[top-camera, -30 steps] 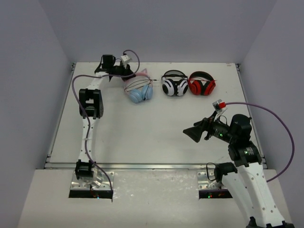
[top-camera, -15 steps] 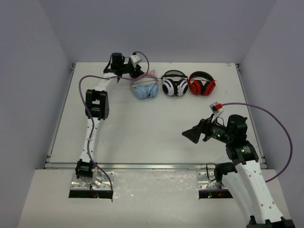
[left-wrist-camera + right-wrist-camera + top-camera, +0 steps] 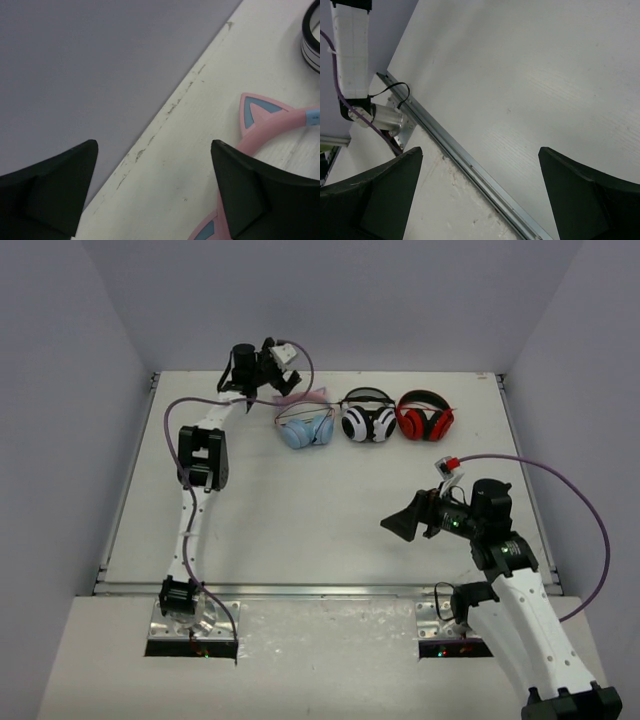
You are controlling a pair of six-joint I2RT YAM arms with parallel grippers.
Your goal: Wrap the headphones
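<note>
Over the last second the headphones [image 3: 306, 427] had slid up and to the right in the overhead view. They ended at the upper middle of the frame, just beside the black-and-white headphones [image 3: 367, 420], with the red-and-black headphones [image 3: 424, 418] further right in the same row. In the last half second they had not shifted again, while the left claw [image 3: 154, 145] had drawn off toward the upper left, close to the back wall. I judged that to mean the nudge was over and the arm was clearing away or repositioning. The wrap itself I could not confirm, since the thin black cable was too fine to trace from above. In the left wrist view the claw stood spread wide and released, with table, back wall and a pink cat ear showing between its 2 jaws. The pink headband [image 3: 280, 131] and the other cat ear [image 3: 257, 112] lay at the right of that frame, partly behind the right jaw, and I could not tell if they touched it. The right claw [image 3: 480, 150] had drifted slightly left in the lower right of the overhead view. It was also spread open over bare table, gripping nothing.
</note>
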